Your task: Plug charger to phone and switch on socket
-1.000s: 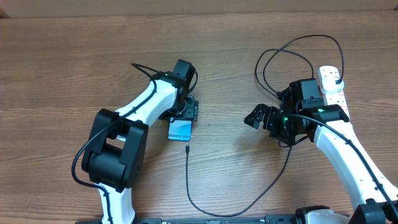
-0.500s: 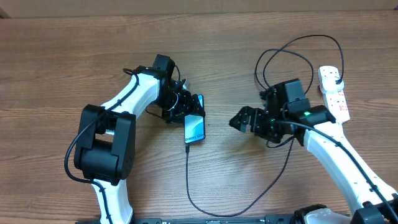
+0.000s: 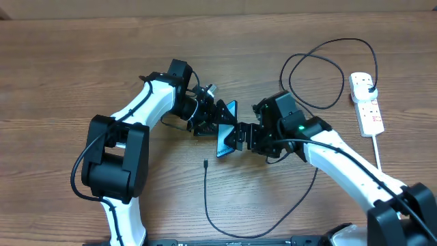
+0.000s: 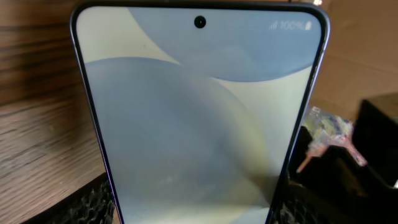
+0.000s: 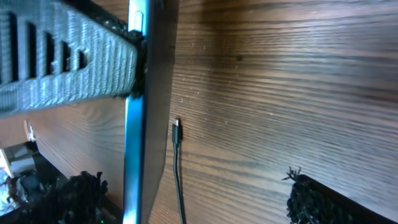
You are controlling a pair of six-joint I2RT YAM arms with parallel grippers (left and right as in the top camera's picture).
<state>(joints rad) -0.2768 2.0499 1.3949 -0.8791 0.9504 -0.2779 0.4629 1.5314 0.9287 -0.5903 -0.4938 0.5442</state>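
Above the wooden bench (image 3: pixel 61 61) we see the phone (image 3: pixel 226 133) tilted up, gripped by our left jaws; the right jaws gape just beside it. The charger (image 3: pixel 207 198) tip lies unplugged below.

White arm links (image 3: pixel 147 109), black joints (image 3: pixel 113 160), black cables (image 3: pixel 83 179)

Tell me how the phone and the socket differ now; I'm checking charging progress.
The phone is held tilted above the table in the left gripper; the socket lies flat, untouched. The phone is dark-edged with a blue screen; the socket is white with red marks. The charger's plug sits in the socket, but its connector tip lies on the table, not in the phone. Both are slim oblongs.
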